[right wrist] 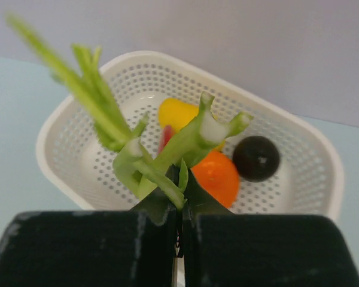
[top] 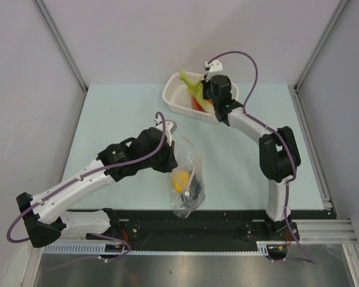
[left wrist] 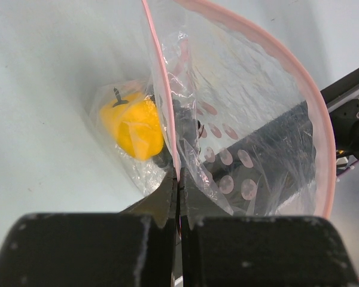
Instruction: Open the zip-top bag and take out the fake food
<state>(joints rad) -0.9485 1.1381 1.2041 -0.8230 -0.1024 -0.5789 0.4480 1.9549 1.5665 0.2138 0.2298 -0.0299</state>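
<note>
The clear zip-top bag (top: 188, 179) with a pink zip strip (left wrist: 161, 95) lies near the table's front, its mouth open. My left gripper (left wrist: 179, 179) is shut on the bag's pink edge. A yellow-orange fruit (left wrist: 133, 127) and a dark piece (top: 194, 191) lie inside the bag. My right gripper (right wrist: 180, 179) is shut on the green-white stalk (right wrist: 167, 149) and holds it over the white basket (right wrist: 66, 119). In the basket lie a yellow lemon (right wrist: 176, 113), an orange (right wrist: 218, 176), a dark round fruit (right wrist: 256, 158) and a red piece (right wrist: 166, 136).
The white perforated basket (top: 176, 98) stands at the back centre of the pale table. Black rail and arm bases (top: 185, 230) run along the near edge. Grey walls enclose the table on three sides.
</note>
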